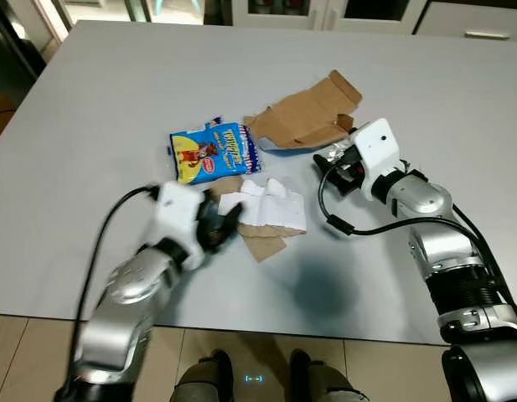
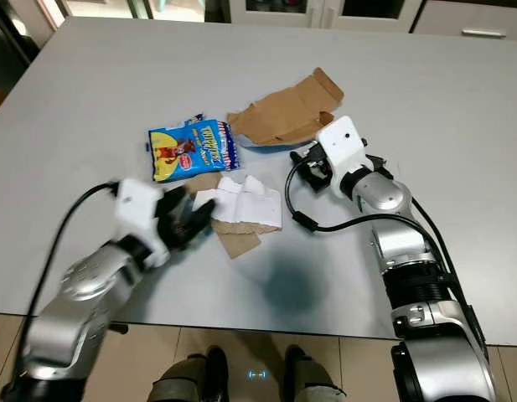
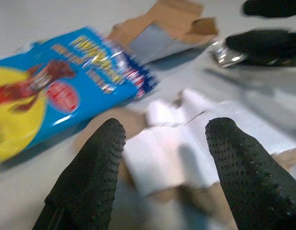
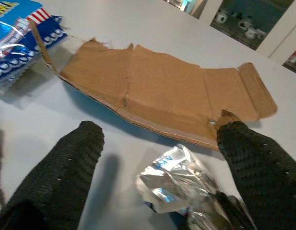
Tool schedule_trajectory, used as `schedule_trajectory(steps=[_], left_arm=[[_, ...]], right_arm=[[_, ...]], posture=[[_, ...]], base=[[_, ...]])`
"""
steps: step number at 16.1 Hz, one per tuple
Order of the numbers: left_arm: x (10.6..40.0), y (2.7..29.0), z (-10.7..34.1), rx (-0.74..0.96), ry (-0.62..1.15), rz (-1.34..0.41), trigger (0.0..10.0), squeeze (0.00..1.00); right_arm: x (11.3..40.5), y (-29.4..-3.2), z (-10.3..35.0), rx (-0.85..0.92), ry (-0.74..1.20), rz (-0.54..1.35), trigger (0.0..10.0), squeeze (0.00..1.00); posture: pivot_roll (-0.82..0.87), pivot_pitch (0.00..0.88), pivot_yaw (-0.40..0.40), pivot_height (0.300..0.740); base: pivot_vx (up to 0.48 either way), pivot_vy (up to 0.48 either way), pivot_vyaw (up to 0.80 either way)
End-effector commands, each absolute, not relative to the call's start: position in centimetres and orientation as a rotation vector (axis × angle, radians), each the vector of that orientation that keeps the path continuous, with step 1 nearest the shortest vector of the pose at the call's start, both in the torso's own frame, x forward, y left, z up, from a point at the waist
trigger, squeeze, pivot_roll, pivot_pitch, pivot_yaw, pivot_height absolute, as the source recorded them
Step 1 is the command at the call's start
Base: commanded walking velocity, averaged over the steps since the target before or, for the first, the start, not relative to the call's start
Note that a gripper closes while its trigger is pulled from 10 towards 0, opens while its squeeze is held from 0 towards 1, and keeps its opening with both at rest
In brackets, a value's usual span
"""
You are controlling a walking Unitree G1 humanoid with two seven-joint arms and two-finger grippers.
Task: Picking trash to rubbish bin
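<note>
My left gripper point(image 3: 159, 158) fingers spread, straddling white torn paper point(image 1: 266, 205) on tabletop point(image 1: 116, 100). Right gripper point(image 4: 157, 177) fingers spread around crumpled foil wrapper point(image 4: 179, 189). Risk: thin flat paper slides, pinch misses; slick foil squirts out. Flattened brown cardboard point(image 4: 162, 96), glossy blue snack bag point(image 1: 214, 151) nearby.

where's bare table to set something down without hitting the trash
The far half of the table behind the cardboard is bare, as is the left side beyond the blue packet. The near edge between the two arms is free. The middle is crowded: packet, white paper, foil, left hand, right hand.
</note>
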State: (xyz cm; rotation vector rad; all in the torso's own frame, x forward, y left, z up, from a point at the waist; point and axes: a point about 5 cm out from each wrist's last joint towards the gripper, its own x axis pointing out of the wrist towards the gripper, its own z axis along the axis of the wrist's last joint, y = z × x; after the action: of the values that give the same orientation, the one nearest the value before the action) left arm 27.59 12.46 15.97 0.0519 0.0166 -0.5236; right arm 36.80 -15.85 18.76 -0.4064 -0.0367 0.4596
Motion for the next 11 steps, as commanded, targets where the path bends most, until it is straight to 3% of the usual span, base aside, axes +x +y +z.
schedule_trajectory(steps=[1,6,11], left_arm=[[27.6,12.3,15.4,0.054,0.035,-0.538,10.0,0.0],[29.0,10.5,15.3,0.07,0.009,-0.547,10.0,0.0],[29.2,11.7,15.3,0.127,0.008,-0.478,10.0,0.0]], right_arm=[[36.8,-15.8,18.7,-0.419,-0.038,0.457,10.0,1.0],[36.3,-15.2,18.1,-0.425,0.013,0.554,10.0,1.0],[35.7,-16.2,15.6,-0.48,0.184,0.65,10.0,1.0]], posture=[[-0.09,0.231,0.01,0.74],[-0.1,0.231,0.008,0.74],[-0.11,0.23,0.005,0.74]], base=[[0.0,0.0,0.0],[0.0,0.0,0.0],[0.0,0.0,0.0]])
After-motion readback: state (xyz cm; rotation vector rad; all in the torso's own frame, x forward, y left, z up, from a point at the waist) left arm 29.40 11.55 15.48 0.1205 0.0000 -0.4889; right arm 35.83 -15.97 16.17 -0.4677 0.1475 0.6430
